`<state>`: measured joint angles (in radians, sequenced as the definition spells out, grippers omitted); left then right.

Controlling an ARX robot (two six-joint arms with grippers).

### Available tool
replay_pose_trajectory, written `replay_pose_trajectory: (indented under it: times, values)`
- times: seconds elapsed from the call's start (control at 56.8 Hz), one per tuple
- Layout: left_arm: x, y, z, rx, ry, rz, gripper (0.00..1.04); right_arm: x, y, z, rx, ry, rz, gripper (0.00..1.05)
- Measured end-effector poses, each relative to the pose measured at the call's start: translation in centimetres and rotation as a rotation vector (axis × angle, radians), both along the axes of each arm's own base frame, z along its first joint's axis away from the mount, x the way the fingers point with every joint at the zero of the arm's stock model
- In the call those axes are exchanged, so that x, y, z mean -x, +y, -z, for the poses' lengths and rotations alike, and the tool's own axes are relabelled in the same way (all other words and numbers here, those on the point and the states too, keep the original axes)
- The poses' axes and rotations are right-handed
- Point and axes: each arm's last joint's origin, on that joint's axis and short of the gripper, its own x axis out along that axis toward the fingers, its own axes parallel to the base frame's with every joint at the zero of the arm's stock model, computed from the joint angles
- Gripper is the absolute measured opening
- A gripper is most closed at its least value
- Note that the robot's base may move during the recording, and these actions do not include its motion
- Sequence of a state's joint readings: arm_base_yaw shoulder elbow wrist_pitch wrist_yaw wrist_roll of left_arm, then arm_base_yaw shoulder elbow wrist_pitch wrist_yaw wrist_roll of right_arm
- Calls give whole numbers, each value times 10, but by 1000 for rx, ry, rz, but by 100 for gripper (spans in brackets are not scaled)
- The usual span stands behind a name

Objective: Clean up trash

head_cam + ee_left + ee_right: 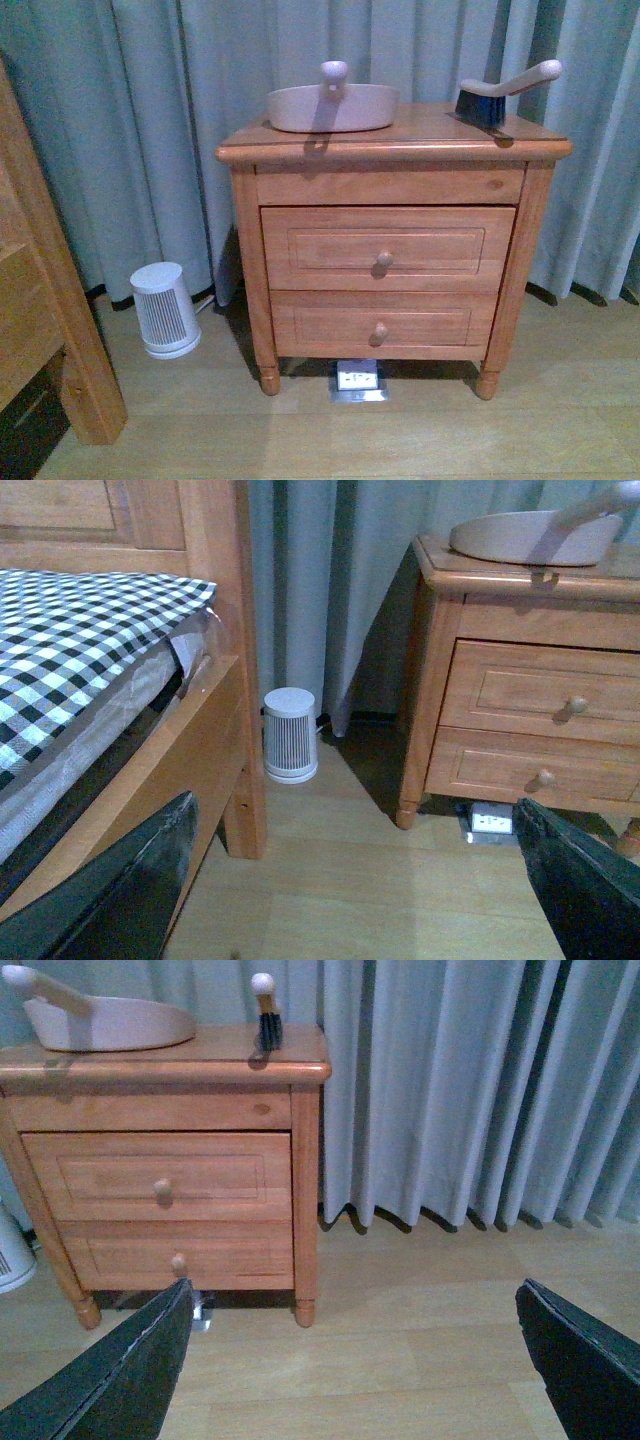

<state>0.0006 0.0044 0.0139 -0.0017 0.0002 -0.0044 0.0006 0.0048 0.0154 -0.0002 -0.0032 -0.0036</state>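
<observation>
1. A grey-blue pleated curtain (150, 130) is hung across the whole back of the room and reaches down to the floor.
2. The floor (400, 430) is laid with pale wood planks.
3. A wooden bed frame (215, 740) is seen at the left, with a black-and-white checked cover (80, 630) spread over the mattress.
4. A wooden nightstand (390, 250) is set against the curtain, facing the robot. It has two closed drawers, each fitted with a round knob.
5. A beige dustpan (330, 108) is laid on the left part of the nightstand top, its handle turned up.
6. A brush (500, 92) with dark bristles and a pale handle is placed on the right part of the top, apart from the dustpan.
7. A small white slatted appliance (165, 310) is stood on the floor between bed and nightstand.
8. A floor socket (358, 380) is seen under the nightstand's front edge.
9. The left gripper (352, 802) is spread wide, and nothing is held.
10. The right gripper (353, 1285) is likewise spread wide and empty.
11. Where the trash lies cannot be told from these views.
</observation>
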Motion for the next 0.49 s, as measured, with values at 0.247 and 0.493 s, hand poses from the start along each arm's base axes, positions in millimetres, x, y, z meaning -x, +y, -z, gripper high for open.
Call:
replay_pose_trajectory:
  times: [0.247,0.493]
  values:
    - [0,0,0,0,0,0,97,0,0,0,0,0,0,97]
    - [0,0,0,0,0,0,97,0,0,0,0,0,0,97]
